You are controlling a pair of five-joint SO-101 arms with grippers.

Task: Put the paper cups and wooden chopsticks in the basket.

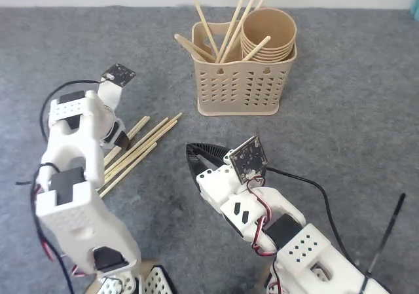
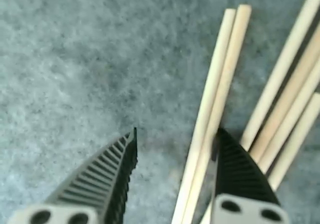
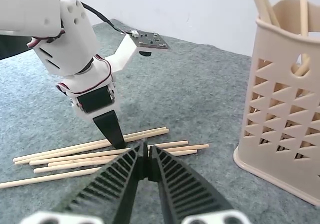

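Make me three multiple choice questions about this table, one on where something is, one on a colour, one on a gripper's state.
1. Where are the paper cups? A. in the basket B. on the mat C. in a gripper
2. What colour is the basket? A. blue B. beige C. black
3. How is the left gripper? A. shut, empty B. shut on a cup C. open around chopsticks

Answers: 1 A, they stand stacked in one compartment. 2 B, its walls are beige. 3 C, its jaws stand apart with two chopsticks between.
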